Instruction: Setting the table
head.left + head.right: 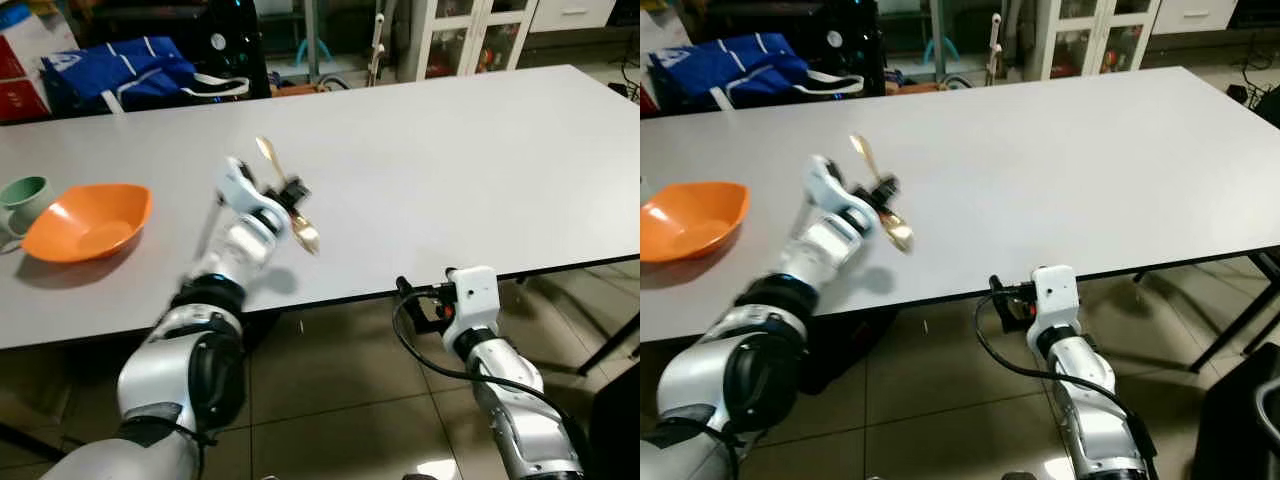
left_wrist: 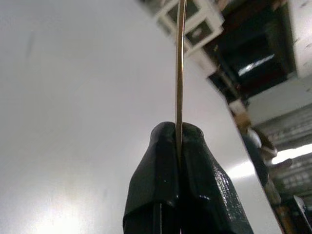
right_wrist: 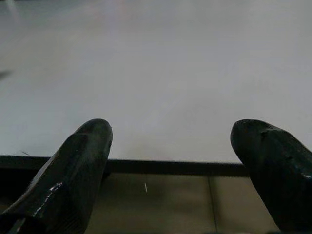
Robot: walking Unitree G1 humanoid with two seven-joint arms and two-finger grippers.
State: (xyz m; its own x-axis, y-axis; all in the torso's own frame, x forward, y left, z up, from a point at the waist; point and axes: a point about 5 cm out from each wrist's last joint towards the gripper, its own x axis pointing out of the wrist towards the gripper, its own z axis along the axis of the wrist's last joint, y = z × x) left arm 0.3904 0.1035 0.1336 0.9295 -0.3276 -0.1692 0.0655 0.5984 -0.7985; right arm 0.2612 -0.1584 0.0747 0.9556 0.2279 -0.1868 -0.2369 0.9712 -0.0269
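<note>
A gold spoon (image 1: 300, 228) hangs tilted over the white table (image 1: 470, 170), bowl end low and toward me, handle end pointing up and away. My left gripper (image 1: 291, 192) is shut on its handle near the middle. In the left wrist view the black fingertips (image 2: 165, 146) pinch the thin handle (image 2: 179, 73), seen edge-on. An orange bowl (image 1: 88, 222) sits on the table to the left of the spoon, with a green cup (image 1: 25, 197) beside it. My right gripper (image 3: 170, 131) is open and holds nothing, low at the table's front edge (image 3: 146, 166).
A blue bag (image 1: 120, 65) and dark equipment stand behind the table's far left. A white glass-door cabinet (image 1: 470, 35) is at the back right. Tiled floor (image 1: 340, 400) lies under the front edge.
</note>
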